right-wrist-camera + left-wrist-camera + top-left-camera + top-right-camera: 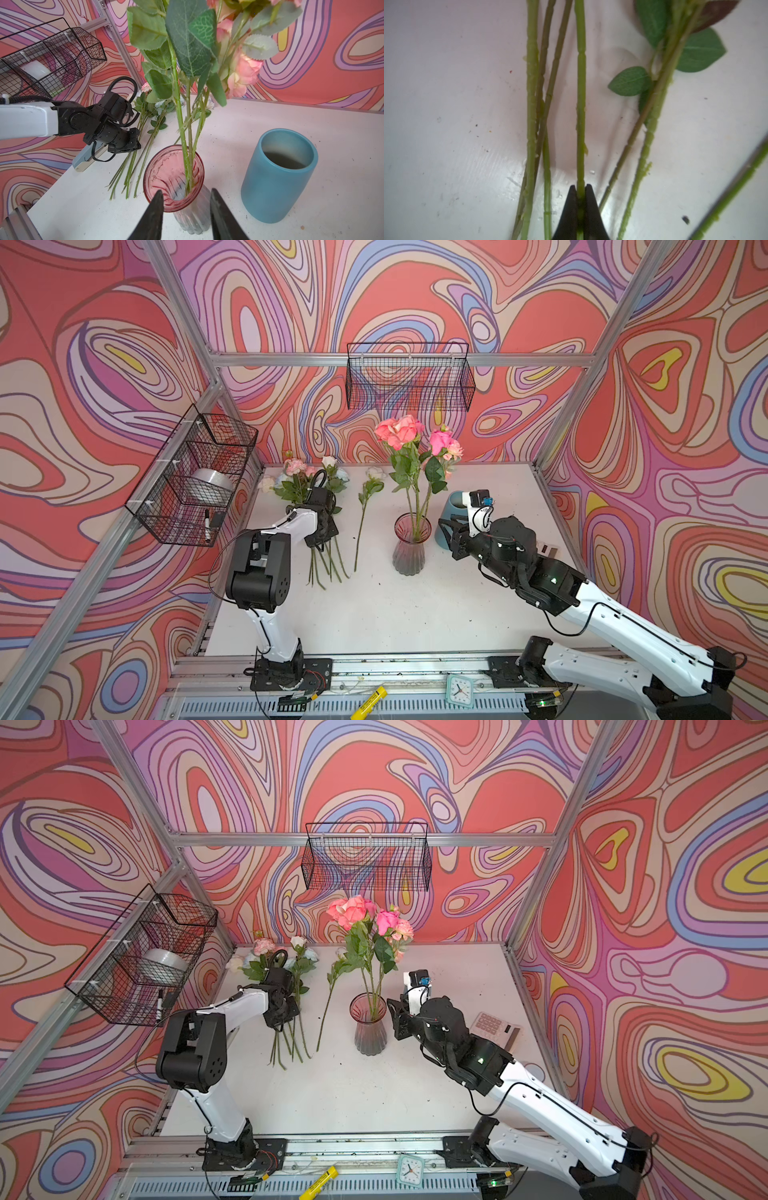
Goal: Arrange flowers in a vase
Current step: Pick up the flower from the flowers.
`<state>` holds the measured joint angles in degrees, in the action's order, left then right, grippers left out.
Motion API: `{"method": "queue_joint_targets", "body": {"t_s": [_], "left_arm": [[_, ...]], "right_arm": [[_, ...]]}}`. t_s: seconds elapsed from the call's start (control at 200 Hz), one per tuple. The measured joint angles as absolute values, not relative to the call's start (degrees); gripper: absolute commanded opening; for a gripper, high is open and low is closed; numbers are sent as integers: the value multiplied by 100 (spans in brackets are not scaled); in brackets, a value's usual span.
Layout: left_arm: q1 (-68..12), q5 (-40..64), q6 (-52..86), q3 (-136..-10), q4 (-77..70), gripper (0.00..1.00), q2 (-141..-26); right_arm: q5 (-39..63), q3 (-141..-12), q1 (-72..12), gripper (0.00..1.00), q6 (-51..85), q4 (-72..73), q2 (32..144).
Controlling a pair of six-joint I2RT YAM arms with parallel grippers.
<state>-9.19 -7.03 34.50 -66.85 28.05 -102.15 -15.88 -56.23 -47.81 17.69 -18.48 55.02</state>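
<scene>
Clock (459,691) and a yellow tube (369,701) sit on the front rail (415,668), closest to the lens and out of play.

On to the real stuff. The left end effector (580,188) is clamped tight on one stem (581,104) from the bunch (307,485) lying flat on the table (415,614), so I'd call this the pick-up step.

Next move, I reckon: lift without dragging the neighbouring stems, tip it upright, then thread the cut end into the vase (409,558) past what's already in there.

The right end effector (186,190) is partly open, holding nothing, just beside the vase rim.

The vase has three or so stems with pink and coral blooms (399,431). One loose flower (368,506) lies between bunch and vase. Blue pot (274,197) near the vase looks empty. Side basket (232,435) holds a tape roll (212,485) and a marker (207,524). The back basket (409,389) looks empty.
</scene>
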Motion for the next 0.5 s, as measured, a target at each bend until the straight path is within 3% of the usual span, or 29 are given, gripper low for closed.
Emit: {"method": "queue_joint_targets", "body": {"t_s": [0.235, 0.496], "left_arm": [[-1522, -790, 3223, -6766, 3022, 0, -8796], [-1538, -506, 3151, -6790, 3057, 0, -7909]], "right_arm": [[-1496, -5625, -4781, 37, 1822, -1848, 5531], [-1396, -5651, -4781, 36, 1916, -1846, 5590]]}}
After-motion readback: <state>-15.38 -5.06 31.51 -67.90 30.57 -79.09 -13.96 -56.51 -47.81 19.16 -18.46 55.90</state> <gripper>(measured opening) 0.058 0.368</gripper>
